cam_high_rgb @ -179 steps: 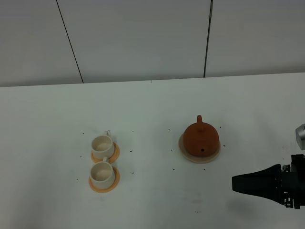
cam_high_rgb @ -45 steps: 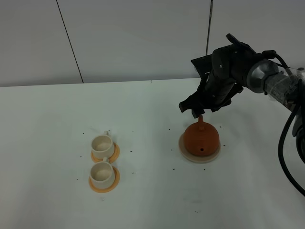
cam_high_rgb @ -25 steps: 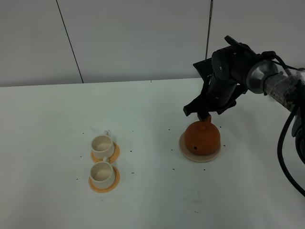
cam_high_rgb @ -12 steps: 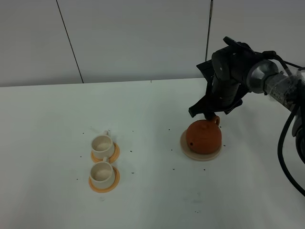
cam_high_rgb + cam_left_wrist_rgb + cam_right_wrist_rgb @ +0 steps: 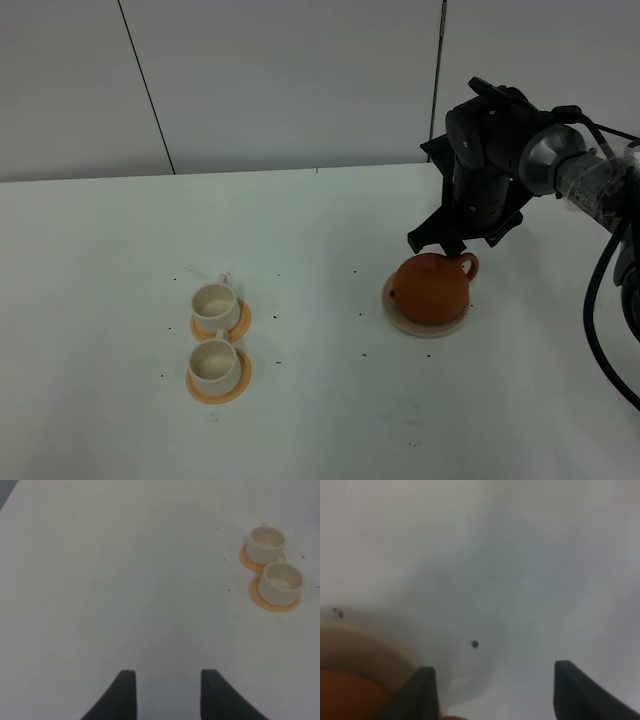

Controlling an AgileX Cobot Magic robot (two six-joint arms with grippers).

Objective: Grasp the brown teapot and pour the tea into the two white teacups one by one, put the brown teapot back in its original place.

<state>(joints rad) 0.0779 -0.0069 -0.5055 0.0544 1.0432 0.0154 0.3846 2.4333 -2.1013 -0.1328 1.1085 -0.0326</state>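
White bench (image 5: 300, 430) carries the teapot (image 5: 432, 292) on its tan coaster (image 5: 398, 316), with two cups (image 5: 215, 303) well to the teapot's left. The right gripper (image 5: 447, 243), fingers spread, sits just over the teapot's top. The left gripper (image 5: 167, 677), also spread, hangs over the bench.

Black arm (image 5: 478, 140), silver forearm (image 5: 592, 186) (black cables (image 5: 598, 285) trailing), dark tapered fingers (image 5: 124, 696).

Teapot (image 5: 430, 292) on coaster (image 5: 424, 324), right half of bench (image 5: 320, 420). Left half: far cup (image 5: 214, 303) just behind near cup (image 5: 213, 363), each on saucer (image 5: 241, 321). Right pincer (image 5: 492, 690) above teapot's rear. Left pincer (image 5: 167, 690) over bench, apart from cups.
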